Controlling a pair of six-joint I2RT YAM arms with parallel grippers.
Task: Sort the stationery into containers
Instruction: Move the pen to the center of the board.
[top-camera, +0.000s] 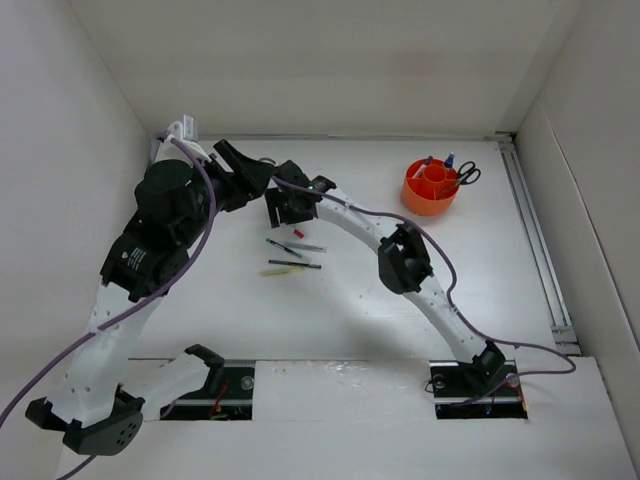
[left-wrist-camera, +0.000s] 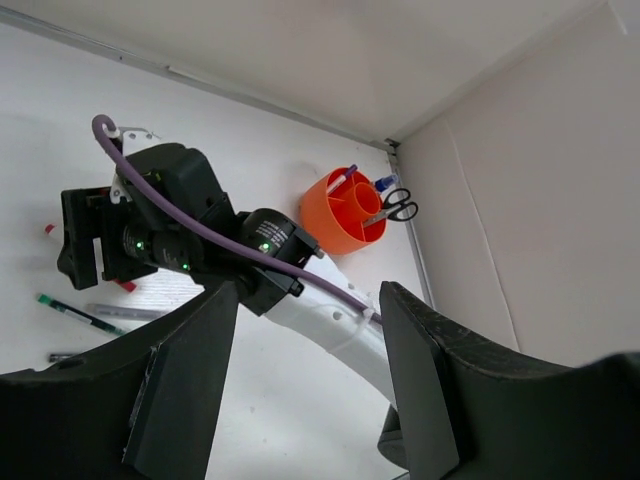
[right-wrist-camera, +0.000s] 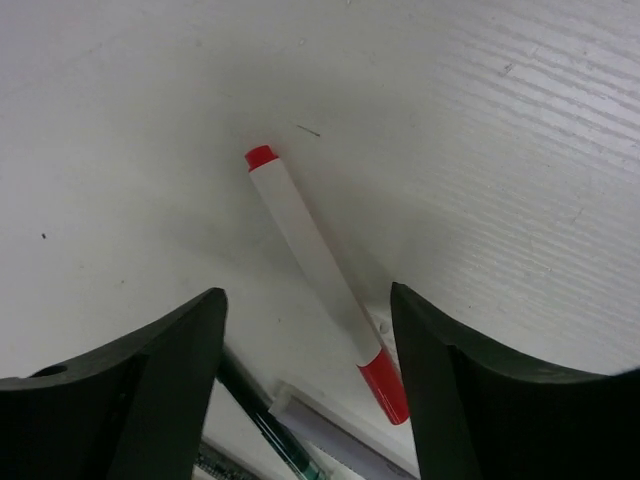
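- Five loose pieces of stationery on the table (top-camera: 330, 320), all well to the left of the orange organiser cup (top-camera: 430, 192) in the top view, and nearer the arm bases than it.
- Closest of them to the cup's row: a white pen with red ends (right-wrist-camera: 312, 262), flat on the table and lying at a slant.
- Just beyond it, away from the cup: a dark green pen (top-camera: 283, 245) and a grey pen (top-camera: 309, 247) side by side at a slight angle, then a dark pen (top-camera: 295, 264) and a pale yellow stick (top-camera: 277, 272) side by side.
- Already in the cup: black-handled scissors (top-camera: 466, 176), handles up at the rim on the side away from the loose pens, plus a blue-capped pen (left-wrist-camera: 385, 183) and a purple-tipped one (left-wrist-camera: 348, 172), each upright; exact compartments not readable.
- Right gripper (right-wrist-camera: 307, 295) well left of the cup, low over the white pen; fingers (right-wrist-camera: 150, 390) spread wide, the pen on the table between them, not pinched.
- Left gripper (left-wrist-camera: 308, 290) farther from the cup than the right one, raised and aimed toward the cup; fingers (left-wrist-camera: 190, 380) apart, nothing between them.
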